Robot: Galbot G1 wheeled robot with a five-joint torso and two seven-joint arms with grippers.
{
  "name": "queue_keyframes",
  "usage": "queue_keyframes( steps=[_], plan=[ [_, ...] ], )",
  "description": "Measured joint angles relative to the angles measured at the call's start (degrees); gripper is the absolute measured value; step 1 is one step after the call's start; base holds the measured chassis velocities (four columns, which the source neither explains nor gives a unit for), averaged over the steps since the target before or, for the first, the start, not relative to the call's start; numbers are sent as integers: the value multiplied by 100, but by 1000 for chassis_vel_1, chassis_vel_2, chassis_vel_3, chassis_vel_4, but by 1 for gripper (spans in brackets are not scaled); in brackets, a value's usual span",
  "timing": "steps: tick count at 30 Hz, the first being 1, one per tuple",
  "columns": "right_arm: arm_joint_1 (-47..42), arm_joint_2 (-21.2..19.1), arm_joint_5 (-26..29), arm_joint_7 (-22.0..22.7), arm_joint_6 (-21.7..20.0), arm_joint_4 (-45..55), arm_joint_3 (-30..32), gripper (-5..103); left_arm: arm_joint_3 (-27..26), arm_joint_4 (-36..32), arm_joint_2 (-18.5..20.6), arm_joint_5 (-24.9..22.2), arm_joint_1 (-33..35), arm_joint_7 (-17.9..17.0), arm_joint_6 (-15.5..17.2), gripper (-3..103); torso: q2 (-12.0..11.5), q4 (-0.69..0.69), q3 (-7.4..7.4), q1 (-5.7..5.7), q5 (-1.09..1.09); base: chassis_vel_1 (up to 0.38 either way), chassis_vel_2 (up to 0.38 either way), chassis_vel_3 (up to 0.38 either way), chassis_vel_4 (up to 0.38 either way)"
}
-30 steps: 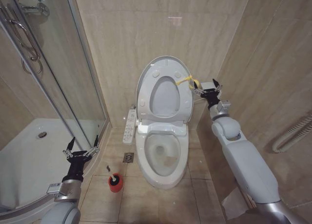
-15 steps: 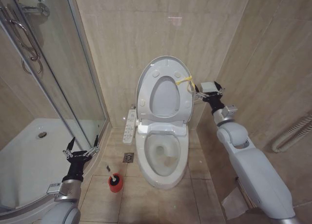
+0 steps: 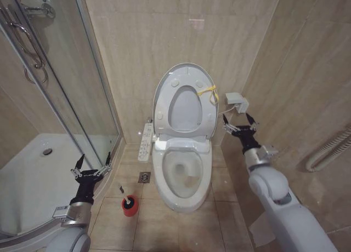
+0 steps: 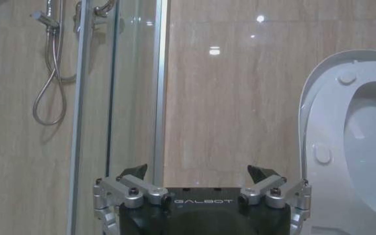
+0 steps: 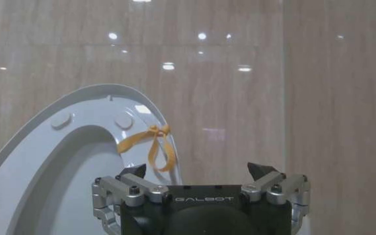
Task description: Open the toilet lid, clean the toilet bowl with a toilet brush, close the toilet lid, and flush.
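The toilet lid (image 3: 186,70) stands upright against the back wall, and the ring seat (image 3: 162,107) is raised against it. A yellow tie (image 3: 208,91) hangs at the lid's right edge. Below, the toilet bowl (image 3: 158,172) is uncovered. The toilet brush (image 3: 129,204) stands in its red cup on the floor left of the bowl. My right gripper (image 3: 240,122) is open in the air right of the lid, holding nothing. The right wrist view shows the gripper (image 5: 198,170) with the lid (image 5: 57,142) and the tie (image 5: 152,143) beyond it. My left gripper (image 3: 93,164) hangs open above the floor, left of the brush.
A glass shower door (image 3: 66,82) and white shower tray (image 3: 33,175) fill the left side. A button panel (image 3: 146,141) sits beside the bowl, and a floor drain (image 3: 144,177) lies near it. A white wall box (image 3: 237,102) is above my right gripper. Tiled walls close in on the right.
My right gripper has drawn back from the yellow tie, down and to the right. The lid has stayed upright. The left arm has not moved.
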Motion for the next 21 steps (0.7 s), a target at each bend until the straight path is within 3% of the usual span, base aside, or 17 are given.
queue_keyframes(
  steps=[8,21],
  plan=[
    [-666,250,-373,238,2,348,118,100,0,0,0,0,0,0,0,100,0,1,0,0,0,0,0,0,0],
    [-1856,862,-821,76,380,748,751,100,0,0,0,0,0,0,0,100,0,0,0,0,0,0,0,0,0]
  ],
)
